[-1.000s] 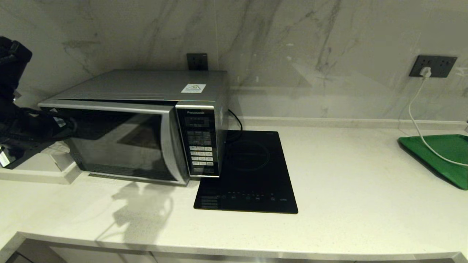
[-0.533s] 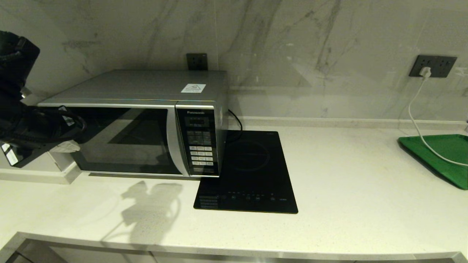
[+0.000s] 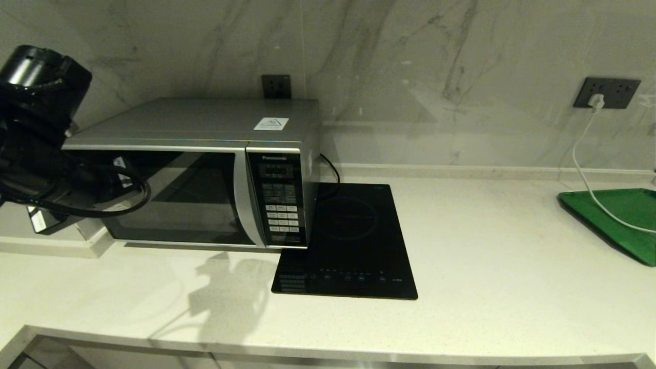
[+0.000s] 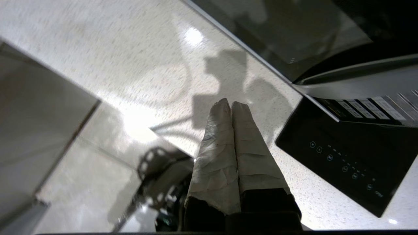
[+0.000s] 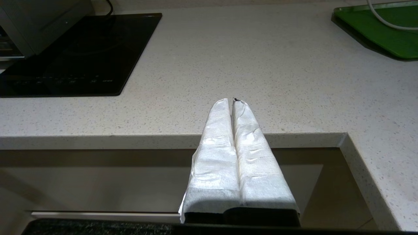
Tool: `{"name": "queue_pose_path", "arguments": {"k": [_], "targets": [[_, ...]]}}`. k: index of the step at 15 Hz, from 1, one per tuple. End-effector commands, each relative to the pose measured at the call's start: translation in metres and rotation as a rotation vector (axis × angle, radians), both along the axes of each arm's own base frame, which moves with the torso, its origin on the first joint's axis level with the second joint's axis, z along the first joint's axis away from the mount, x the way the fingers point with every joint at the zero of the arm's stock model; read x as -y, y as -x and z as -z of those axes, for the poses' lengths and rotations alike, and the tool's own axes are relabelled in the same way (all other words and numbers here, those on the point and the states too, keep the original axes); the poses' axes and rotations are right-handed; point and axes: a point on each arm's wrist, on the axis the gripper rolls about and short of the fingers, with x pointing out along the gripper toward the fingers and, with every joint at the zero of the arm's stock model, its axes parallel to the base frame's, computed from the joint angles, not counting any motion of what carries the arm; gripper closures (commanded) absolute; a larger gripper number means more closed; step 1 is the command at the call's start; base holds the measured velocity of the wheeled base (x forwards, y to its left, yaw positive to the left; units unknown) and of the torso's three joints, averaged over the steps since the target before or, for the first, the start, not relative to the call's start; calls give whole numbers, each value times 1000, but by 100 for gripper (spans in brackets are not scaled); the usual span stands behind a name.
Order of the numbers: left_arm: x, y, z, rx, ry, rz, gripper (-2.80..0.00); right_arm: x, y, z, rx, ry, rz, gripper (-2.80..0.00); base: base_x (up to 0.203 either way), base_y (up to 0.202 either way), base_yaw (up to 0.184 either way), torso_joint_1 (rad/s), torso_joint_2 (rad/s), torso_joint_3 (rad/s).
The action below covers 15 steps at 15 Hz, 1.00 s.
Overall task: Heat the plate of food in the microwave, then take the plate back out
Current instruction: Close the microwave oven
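The silver-grey microwave [image 3: 205,174] stands at the back left of the counter with its dark glass door [image 4: 294,29] closed. The plate of food is hidden from every view. My left arm [image 3: 46,154] hangs in front of the door's left part. In the left wrist view my left gripper [image 4: 231,103] is shut, its taped fingers pressed together with nothing between them, above the pale counter near the microwave's front corner. My right gripper [image 5: 232,101] is shut and empty, parked low at the counter's front edge.
A flat black glass hob [image 3: 348,241] lies right of the microwave. A green tray [image 3: 625,215] sits at the far right with a white cable [image 3: 584,169] running over it from a wall socket. The counter's front edge [image 5: 163,140] has a recess below.
The microwave door, slightly ajar a second ago, now sits flush and closed. My left arm has moved slightly to the right across the door's front.
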Motion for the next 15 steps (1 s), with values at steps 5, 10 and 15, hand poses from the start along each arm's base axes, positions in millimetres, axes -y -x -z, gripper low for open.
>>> {"name": "queue_pose_path", "arguments": {"k": [5,10,15], "targets": [[50,-5,69,123,-262,314,0,0,0,0,0,-1,0,0,0,0,0,0,0,0],[70,-1,133,312,-425,821,0,0,0,0,1,-1,0,0,0,0,0,0,0,0],[86,-16,172,205,-315,928,0,0,0,0,0,-1,0,0,0,0,0,0,0,0]]}}
